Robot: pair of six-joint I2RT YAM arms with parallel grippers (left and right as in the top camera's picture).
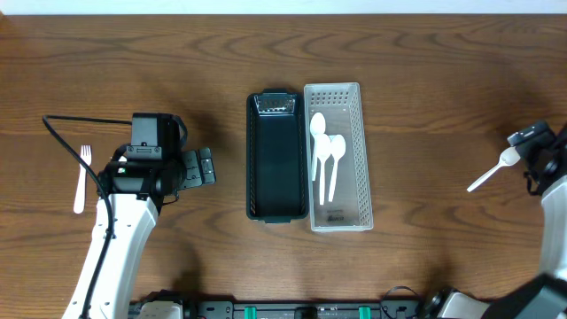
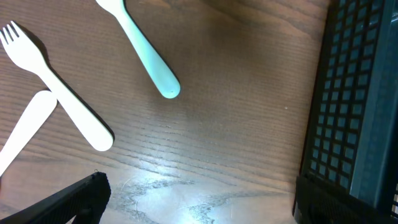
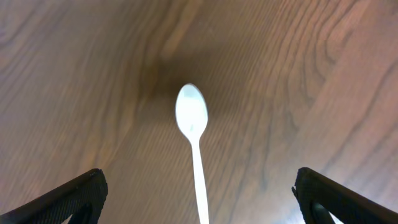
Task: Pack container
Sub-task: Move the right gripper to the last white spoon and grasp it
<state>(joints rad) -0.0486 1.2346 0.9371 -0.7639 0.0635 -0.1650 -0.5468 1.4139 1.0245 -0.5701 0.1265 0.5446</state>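
Observation:
A black slotted container (image 1: 277,159) and a white slotted container (image 1: 338,208) stand side by side at the table's middle. The white one holds three white spoons (image 1: 324,155). My left gripper (image 1: 199,167) is open and empty just left of the black container (image 2: 354,106). In the left wrist view (image 2: 199,205) a white fork (image 2: 59,93), a second white handle (image 2: 28,127) and a pale blue handle (image 2: 146,53) lie ahead. My right gripper (image 1: 524,152) is open at the far right. A white spoon (image 3: 194,143) lies on the table between its fingers (image 3: 199,202) and also shows overhead (image 1: 490,175).
Another white fork (image 1: 81,177) lies on the wood at the far left, beside the left arm. The left arm's black cable (image 1: 66,124) loops over the table behind it.

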